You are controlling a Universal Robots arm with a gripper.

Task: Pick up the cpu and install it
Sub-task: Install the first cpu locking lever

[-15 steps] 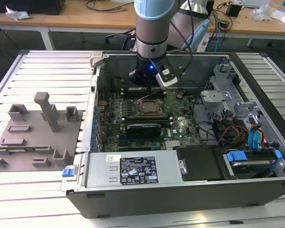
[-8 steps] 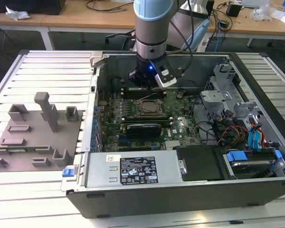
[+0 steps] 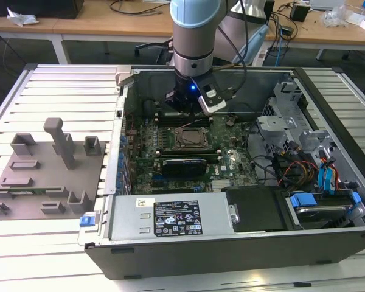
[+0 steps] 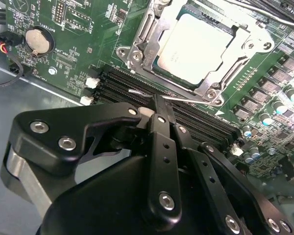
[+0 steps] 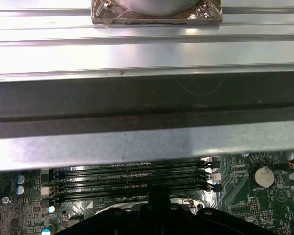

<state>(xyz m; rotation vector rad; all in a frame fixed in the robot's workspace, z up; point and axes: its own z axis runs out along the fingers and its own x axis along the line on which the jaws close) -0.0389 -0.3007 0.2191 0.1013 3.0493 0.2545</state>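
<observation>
Second wrist view had the cpu [image 4: 198, 48] seated inside the socket frame [image 4: 137, 54], tool [image 4: 157, 105] clenched empty just beside that frame, over the memory slots [image 4: 118, 83].

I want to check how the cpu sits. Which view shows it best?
The second wrist view: the cpu shows close up, lying inside the socket frame. In the exterior view it is small below the tool.

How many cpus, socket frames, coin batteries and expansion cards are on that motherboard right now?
cpu: 1
socket frame: 1
coin battery: 1
expansion card: 1
Total: 4
</observation>
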